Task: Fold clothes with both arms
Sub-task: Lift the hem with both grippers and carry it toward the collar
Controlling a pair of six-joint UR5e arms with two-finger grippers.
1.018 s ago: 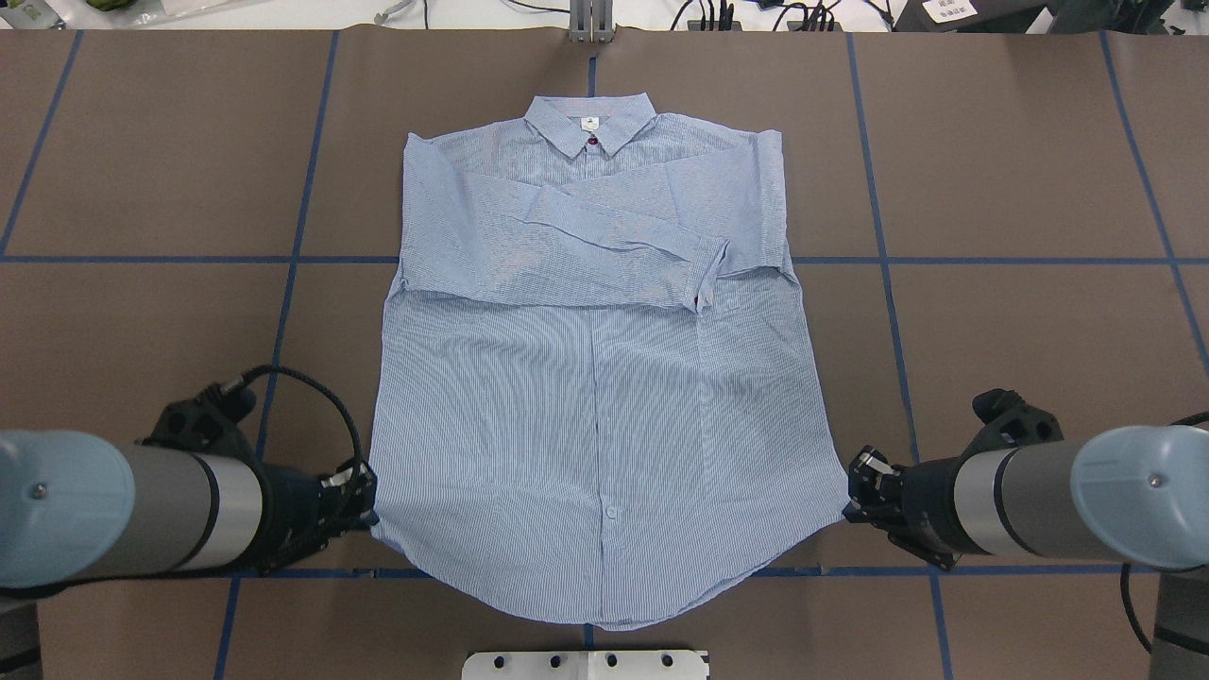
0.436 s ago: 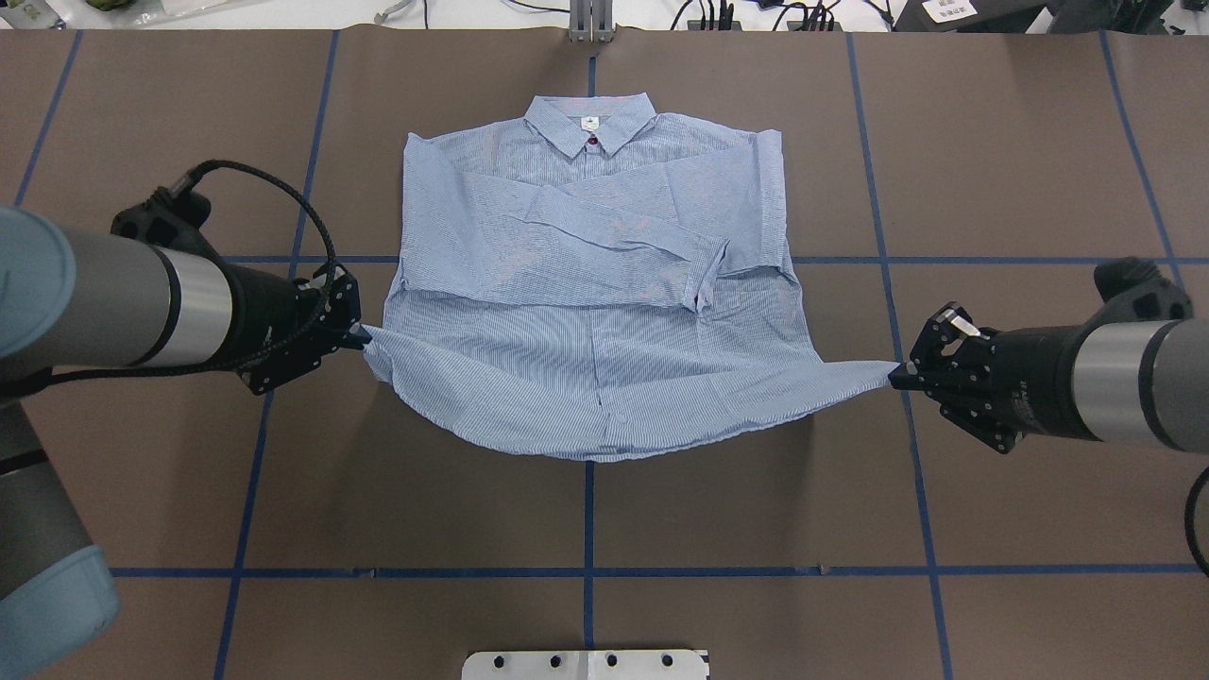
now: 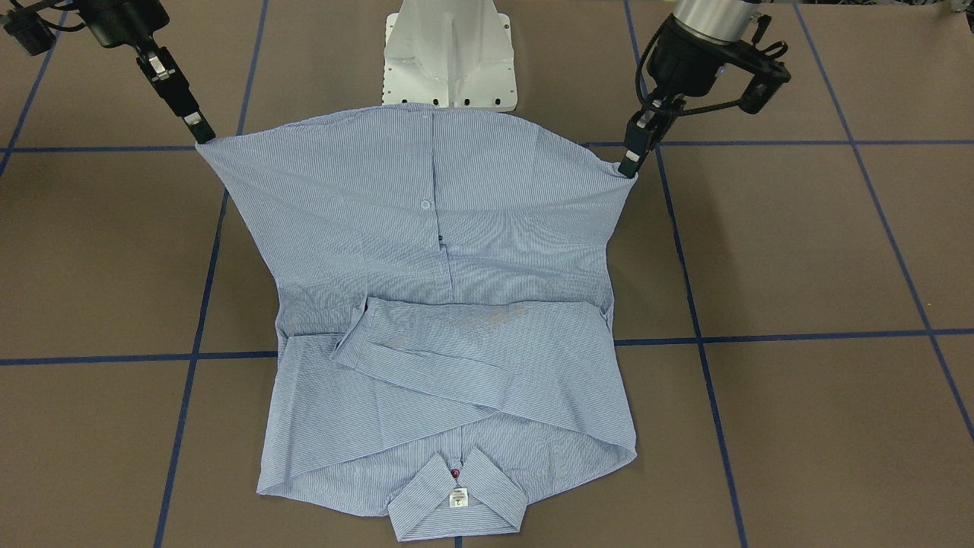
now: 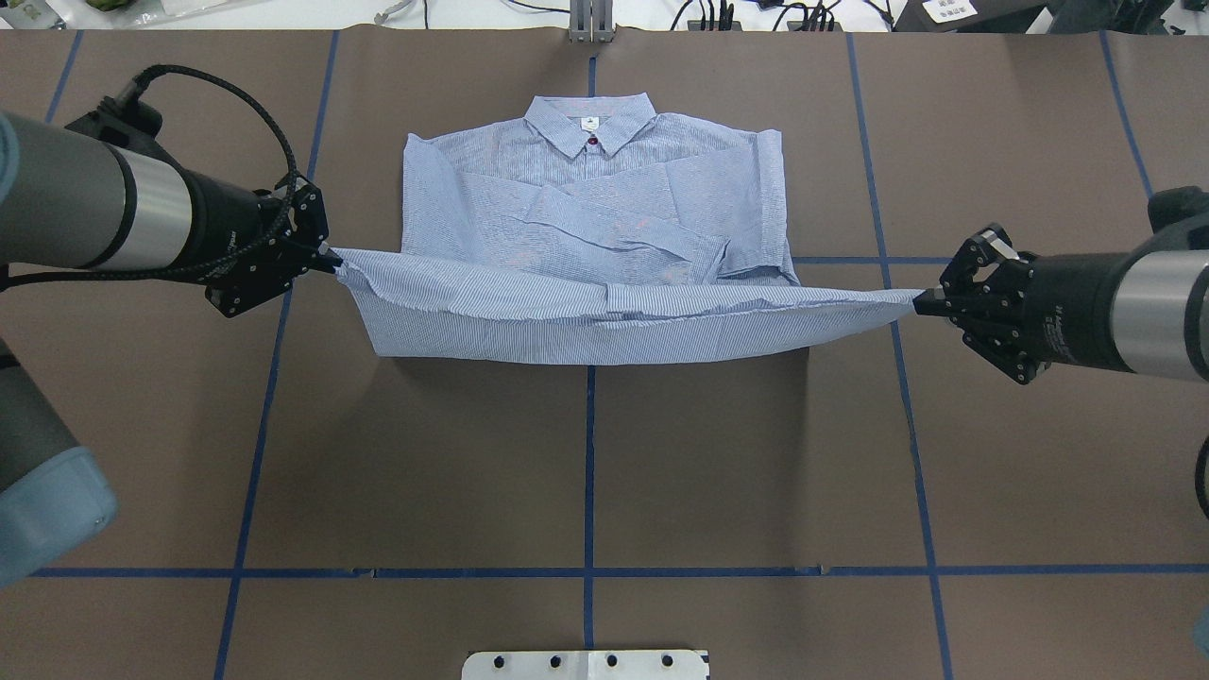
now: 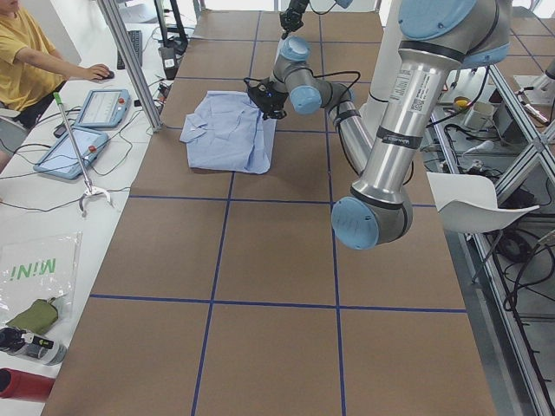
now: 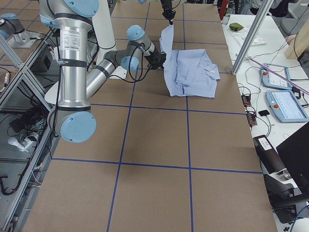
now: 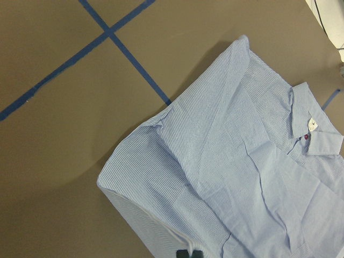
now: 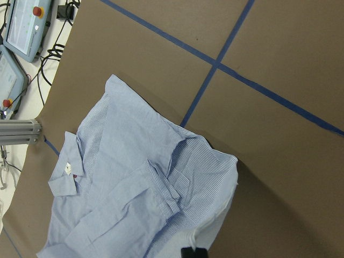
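**Roughly halfway: hem aloft, fold not yet laid**

Both sleeves (image 4: 614,227) already lie crossed over the chest of the striped shirt (image 4: 595,189), whose upper half rests flat on the brown table (image 4: 425,453), collar (image 4: 590,123) away from the robot. The left gripper (image 4: 331,257) and right gripper (image 4: 921,302) are each pinched shut on a hem corner, holding the hem (image 4: 604,326) stretched taut above the table. Left to do, as I judge it: carry the hem to the shoulders, lay it down, and let go. A second ago the hem's corners were already off the table, nearer the robot; since then both grippers have lifted them higher and swept them steadily toward the collar.
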